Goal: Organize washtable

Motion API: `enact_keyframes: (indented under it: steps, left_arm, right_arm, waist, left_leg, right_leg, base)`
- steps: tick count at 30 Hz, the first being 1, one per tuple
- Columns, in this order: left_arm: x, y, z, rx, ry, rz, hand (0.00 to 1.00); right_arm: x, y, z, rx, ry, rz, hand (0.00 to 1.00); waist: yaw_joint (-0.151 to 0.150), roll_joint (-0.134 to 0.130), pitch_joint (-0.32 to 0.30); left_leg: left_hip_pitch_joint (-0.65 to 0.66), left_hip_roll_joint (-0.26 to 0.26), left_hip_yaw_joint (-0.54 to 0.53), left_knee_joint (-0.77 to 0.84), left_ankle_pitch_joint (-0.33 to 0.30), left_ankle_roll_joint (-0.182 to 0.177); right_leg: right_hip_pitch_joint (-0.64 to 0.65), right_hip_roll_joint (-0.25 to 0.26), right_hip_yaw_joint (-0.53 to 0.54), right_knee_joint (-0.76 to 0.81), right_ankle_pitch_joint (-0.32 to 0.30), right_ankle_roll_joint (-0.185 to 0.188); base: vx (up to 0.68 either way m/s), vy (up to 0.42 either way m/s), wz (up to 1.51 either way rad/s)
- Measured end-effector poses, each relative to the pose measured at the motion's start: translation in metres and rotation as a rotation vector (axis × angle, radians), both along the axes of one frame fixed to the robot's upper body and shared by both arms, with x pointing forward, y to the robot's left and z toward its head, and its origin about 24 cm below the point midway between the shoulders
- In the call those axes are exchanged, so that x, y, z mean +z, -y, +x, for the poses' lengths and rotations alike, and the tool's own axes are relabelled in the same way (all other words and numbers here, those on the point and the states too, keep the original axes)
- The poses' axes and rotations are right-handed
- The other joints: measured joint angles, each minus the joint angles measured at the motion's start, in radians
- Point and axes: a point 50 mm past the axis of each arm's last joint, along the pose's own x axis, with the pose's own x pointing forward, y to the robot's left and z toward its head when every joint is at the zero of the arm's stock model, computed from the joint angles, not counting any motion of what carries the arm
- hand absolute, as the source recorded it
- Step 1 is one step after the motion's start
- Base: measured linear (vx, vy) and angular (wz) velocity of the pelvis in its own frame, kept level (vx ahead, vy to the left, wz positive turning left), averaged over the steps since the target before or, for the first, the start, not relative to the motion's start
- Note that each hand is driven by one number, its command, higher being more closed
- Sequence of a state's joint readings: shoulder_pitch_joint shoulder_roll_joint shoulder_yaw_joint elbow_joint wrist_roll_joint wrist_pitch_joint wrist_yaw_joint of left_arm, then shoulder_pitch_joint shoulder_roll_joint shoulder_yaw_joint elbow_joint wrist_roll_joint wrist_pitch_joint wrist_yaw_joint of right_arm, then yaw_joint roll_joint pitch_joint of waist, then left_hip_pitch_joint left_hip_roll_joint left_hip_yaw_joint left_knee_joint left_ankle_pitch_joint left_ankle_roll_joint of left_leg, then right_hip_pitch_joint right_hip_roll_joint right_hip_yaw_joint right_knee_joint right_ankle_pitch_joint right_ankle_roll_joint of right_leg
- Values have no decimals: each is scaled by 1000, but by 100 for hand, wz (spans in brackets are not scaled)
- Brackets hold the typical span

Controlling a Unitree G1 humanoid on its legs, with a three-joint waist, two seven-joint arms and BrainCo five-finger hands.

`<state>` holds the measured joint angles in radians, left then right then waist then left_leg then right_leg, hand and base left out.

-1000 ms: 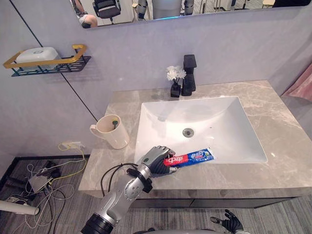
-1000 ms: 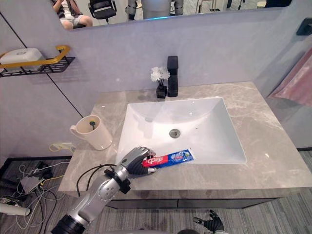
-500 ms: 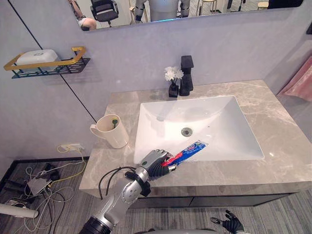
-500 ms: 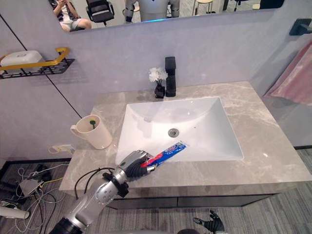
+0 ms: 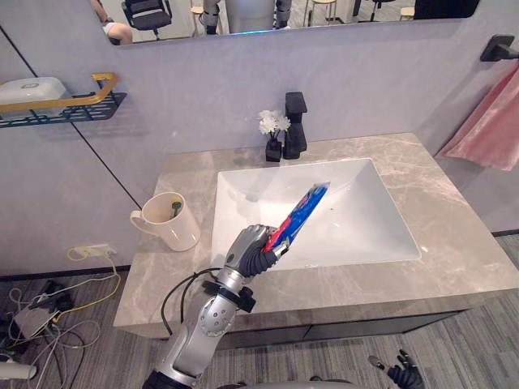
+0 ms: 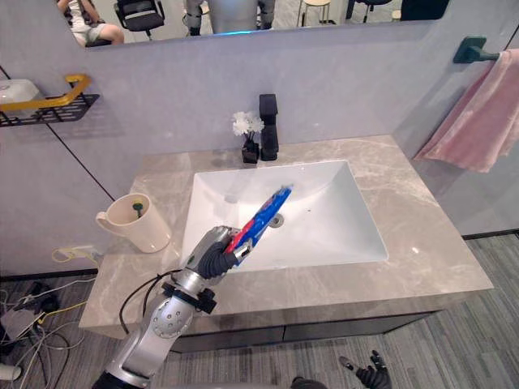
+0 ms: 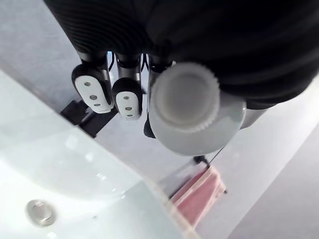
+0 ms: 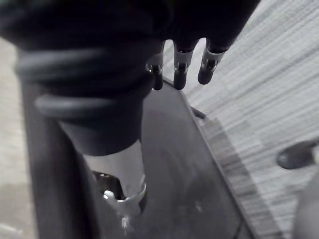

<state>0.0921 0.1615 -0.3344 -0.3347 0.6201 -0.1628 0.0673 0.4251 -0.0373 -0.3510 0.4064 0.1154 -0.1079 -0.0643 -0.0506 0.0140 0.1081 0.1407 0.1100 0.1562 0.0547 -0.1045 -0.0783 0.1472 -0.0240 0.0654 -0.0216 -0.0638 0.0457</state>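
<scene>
Bright, even light from above. The tap throws a soft shadow into the upper left of the white sink; the right wrist view is dim, perhaps shaded.

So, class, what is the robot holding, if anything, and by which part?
Left hand grips the toothpaste tube near its cap end; right hand holds nothing.

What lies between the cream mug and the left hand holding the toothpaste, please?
Nothing stands there: the left eye view shows bare marble counter and the sink's rim between the mug and the left hand gripping the toothpaste tube.
</scene>
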Motion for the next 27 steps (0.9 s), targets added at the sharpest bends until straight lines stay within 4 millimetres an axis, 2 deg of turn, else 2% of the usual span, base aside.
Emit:
enact_keyframes:
  steps: [2, 5, 9, 14, 16, 18, 20, 21, 25, 27]
  left_arm:
    - [5, -2, -1, 8, 19, -9, 100]
    - [8, -7, -2, 23, 24, -33, 100]
    - [8, -9, -9, 29, 19, -44, 100]
    - [5, -10, -11, 15, -11, -43, 100]
    - [5, -11, -10, 10, -20, -41, 100]
    - [5, -13, -10, 13, -23, -48, 100]
    - [6, -14, -10, 7, -18, -56, 100]
    - [6, -14, -10, 4, -16, -57, 100]
    - [10, -4, -11, -60, -12, -91, 100]
    - [13, 2, -10, -89, 0, -100, 100]
  right_arm:
    - [13, 3, 5, -10, 60, -31, 0]
    - [44, 13, 15, -10, 184, -109, 0]
    - [99, 29, 22, 9, 367, -259, 0]
    - [173, 41, 37, 90, 607, -480, 0]
    - [195, 42, 46, 127, 701, -550, 0]
    - [213, 39, 57, 162, 806, -590, 0]
    - [234, 31, 77, 220, 974, -567, 0]
    - [237, 29, 80, 231, 996, -560, 0]
    - [263, 0, 112, 396, 1274, -369, 0]
    - [268, -15, 124, 467, 1343, -267, 0]
  waist:
    - [4, -11, -7]
    - [6, -15, -9]
    - [6, -17, -9]
    - [0, -38, -23]
    - [-1, -45, -23]
    - [-3, -45, -23]
    - [-3, -42, -25]
    - [-2, -41, -26]
    - [11, -29, -33]
    - [15, -28, -34]
  left_leg:
    - [1, 11, 14, 6, -6, -1]
    - [-2, 16, 34, 22, -16, -2]
    - [4, 14, 47, 34, -29, -1]
    - [-3, 10, 55, 35, -30, -1]
    - [-4, 10, 56, 40, -32, 0]
    - [-10, 9, 56, 53, -38, 2]
    - [-27, 2, 45, 66, -42, 7]
    - [-29, 1, 43, 66, -42, 8]
    - [-56, -21, 4, 73, -38, 15]
    - [-71, -27, -18, 82, -36, 18]
  right_leg:
    - [-4, 4, 11, 3, 0, 0]
    - [-12, 7, 26, 13, -2, 3]
    - [-16, 9, 44, 22, -5, 8]
    - [-34, 11, 57, 31, -5, 8]
    - [-36, 11, 62, 35, -5, 8]
    - [-37, 10, 65, 35, -2, 12]
    - [-43, 2, 60, 32, 3, 19]
    - [-45, 1, 59, 31, 3, 20]
    - [-45, -20, 26, 20, 9, 28]
    - [-45, -26, 4, 19, 10, 30]
  base:
    - [0, -8, -19]
    - [-7, 2, -16]
    - [-2, 14, -12]
    - [-4, 9, -9]
    - [-20, 5, -6]
    - [-29, 10, -4]
    - [-42, 19, 6]
    - [-40, 20, 13]
    - [-24, 25, 23]
    - [-9, 12, 34]
